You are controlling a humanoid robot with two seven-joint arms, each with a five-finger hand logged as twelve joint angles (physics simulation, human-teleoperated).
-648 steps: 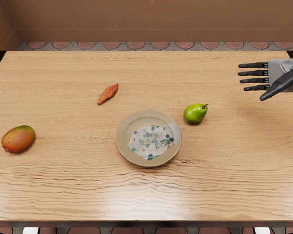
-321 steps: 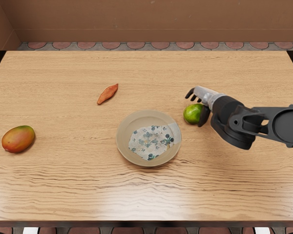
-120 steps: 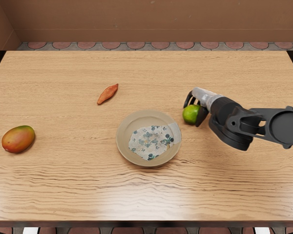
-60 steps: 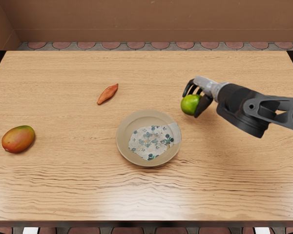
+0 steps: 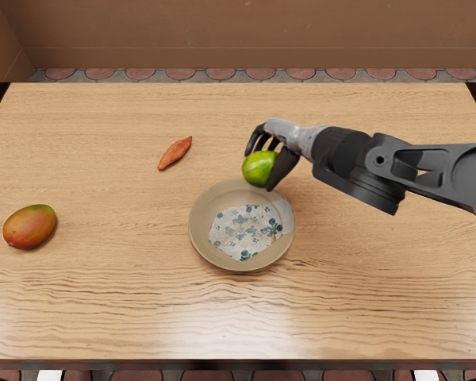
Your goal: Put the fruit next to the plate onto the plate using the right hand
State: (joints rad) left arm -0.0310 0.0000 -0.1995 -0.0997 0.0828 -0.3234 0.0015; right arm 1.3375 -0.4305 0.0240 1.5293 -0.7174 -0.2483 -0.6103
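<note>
Your right robot hand (image 5: 271, 148) curls its fingers around one green pear (image 5: 258, 168), lifted above the far rim of the one plate (image 5: 200, 232) just beneath it. The pear is probably firm, light and smooth, so grip its wide belly. Beyond the fingertips, one sweet potato (image 5: 174, 152) and one mango (image 5: 29, 225) lie on the table (image 5: 381, 262).

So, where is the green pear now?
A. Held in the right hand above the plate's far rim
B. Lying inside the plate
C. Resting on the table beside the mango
A: the right hand grips the pear over the far rim of the plate.
</note>
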